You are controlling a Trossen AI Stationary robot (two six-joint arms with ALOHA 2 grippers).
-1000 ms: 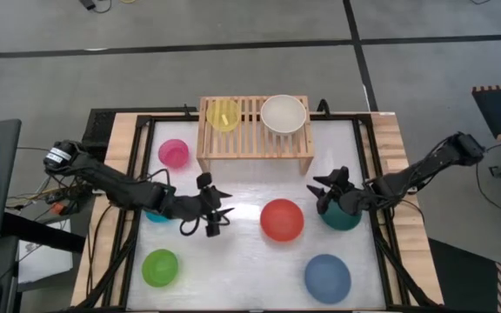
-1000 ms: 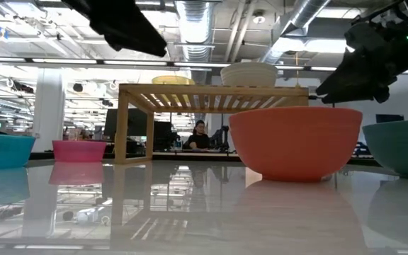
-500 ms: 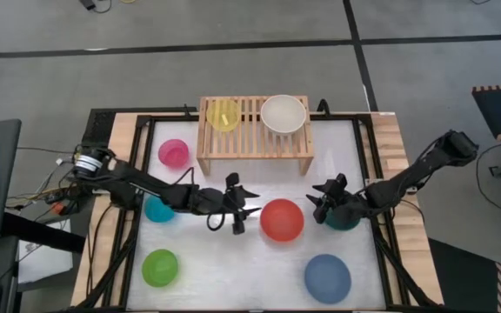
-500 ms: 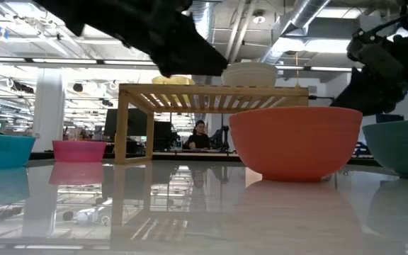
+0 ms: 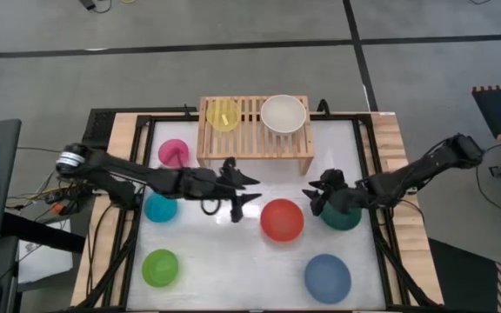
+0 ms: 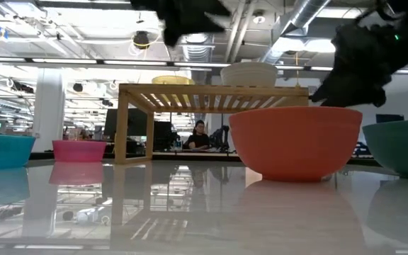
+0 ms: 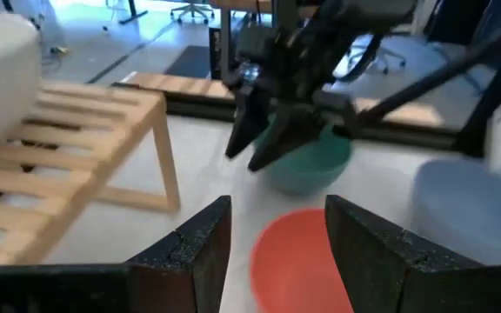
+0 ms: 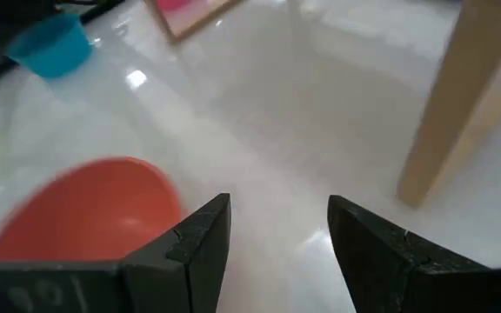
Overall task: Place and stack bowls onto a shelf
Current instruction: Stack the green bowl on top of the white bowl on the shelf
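Note:
The light-wood shelf stands at the table's far middle with the yellow bowl and the cream-white bowl on its slats. The red bowl sits upright on the table between my grippers; it also shows in the low view. My left gripper hovers open and empty, above and left of the red bowl. My right gripper is open and empty, right of the red bowl, its arm passing over the dark teal-green bowl.
The pink bowl, cyan bowl and lime green bowl stand on the table's left side. The blue bowl stands near the front right. The shelf's right leg is close to my right gripper.
My left gripper has gone toward the table's right edge, past the cyan bowl, then risen and gone toward the far edge, close to the shelf's front. My right gripper has shifted a little toward the red bowl. The bowls have stayed in place.

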